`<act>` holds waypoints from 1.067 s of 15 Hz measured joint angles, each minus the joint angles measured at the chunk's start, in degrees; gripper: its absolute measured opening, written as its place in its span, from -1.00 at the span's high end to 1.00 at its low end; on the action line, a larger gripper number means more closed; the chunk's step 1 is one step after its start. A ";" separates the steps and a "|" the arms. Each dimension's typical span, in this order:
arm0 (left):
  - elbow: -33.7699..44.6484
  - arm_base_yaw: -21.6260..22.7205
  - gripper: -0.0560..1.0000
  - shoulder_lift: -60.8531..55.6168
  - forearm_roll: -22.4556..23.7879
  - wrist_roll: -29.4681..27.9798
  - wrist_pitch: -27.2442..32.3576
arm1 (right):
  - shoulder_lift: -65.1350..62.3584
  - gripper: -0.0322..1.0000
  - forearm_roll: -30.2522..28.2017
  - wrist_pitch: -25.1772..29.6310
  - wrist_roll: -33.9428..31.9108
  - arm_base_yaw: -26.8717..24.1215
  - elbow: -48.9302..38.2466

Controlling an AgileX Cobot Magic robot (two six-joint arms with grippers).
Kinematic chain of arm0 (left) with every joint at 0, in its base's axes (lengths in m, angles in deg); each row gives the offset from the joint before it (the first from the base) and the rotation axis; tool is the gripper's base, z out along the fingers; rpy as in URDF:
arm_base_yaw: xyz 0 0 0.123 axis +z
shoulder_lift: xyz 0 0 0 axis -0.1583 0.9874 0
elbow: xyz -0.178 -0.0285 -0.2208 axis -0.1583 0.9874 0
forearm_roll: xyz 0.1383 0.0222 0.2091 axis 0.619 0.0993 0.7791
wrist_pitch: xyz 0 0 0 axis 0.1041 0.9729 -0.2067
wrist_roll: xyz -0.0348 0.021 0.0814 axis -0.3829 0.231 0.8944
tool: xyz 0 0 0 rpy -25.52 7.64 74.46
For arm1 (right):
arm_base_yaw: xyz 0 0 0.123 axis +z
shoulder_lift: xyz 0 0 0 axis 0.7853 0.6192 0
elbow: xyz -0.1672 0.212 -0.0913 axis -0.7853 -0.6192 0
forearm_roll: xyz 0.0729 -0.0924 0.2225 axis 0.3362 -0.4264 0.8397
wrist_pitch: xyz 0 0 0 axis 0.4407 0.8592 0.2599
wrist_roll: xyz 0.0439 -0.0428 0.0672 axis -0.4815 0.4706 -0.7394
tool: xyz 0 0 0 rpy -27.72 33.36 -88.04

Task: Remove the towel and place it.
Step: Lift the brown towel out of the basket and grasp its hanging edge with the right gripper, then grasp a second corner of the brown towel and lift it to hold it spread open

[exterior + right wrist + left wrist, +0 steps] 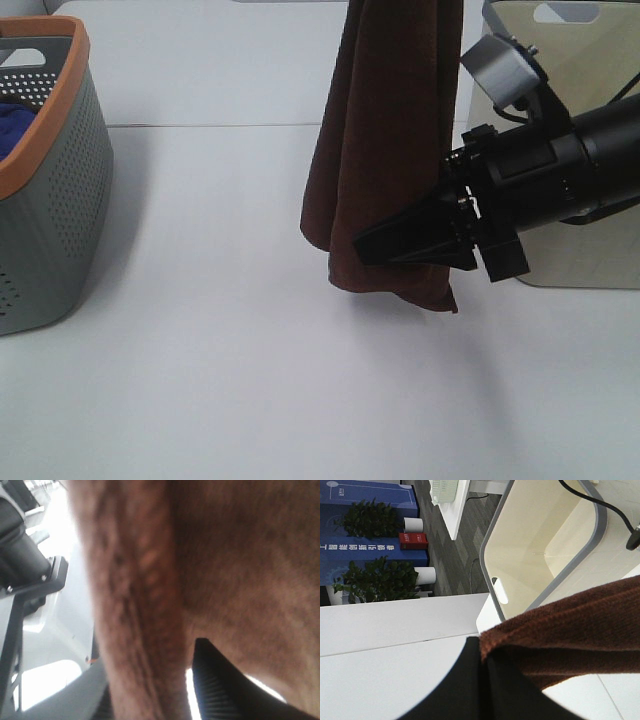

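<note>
— Any writing to read anywhere?

— Only in the left wrist view. The tall blue printed display board (370, 550) behind the potted plants carries a line of white Chinese characters, roughly "工智能创新引领者", and the line's start runs off the edge of view.

— Anything else on it?

— A small white round logo (332, 484) with tiny lettering, too small to read.

— And the red rectangular box (413, 541)?

— It has white lettering, but it is blurred and illegible. The other two views show no text.
</note>
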 joint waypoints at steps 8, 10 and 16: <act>0.00 0.00 0.89 0.00 0.00 0.00 0.00 | -6.25 0.30 -11.52 1.03 -12.38 0.00 0.00; 0.00 0.00 0.89 0.00 0.00 0.00 0.00 | -8.48 0.30 -12.49 0.69 -13.18 0.00 0.00; 0.00 0.00 0.89 0.00 0.00 -0.06 0.00 | -9.51 0.30 -13.98 -2.86 -18.22 0.00 0.00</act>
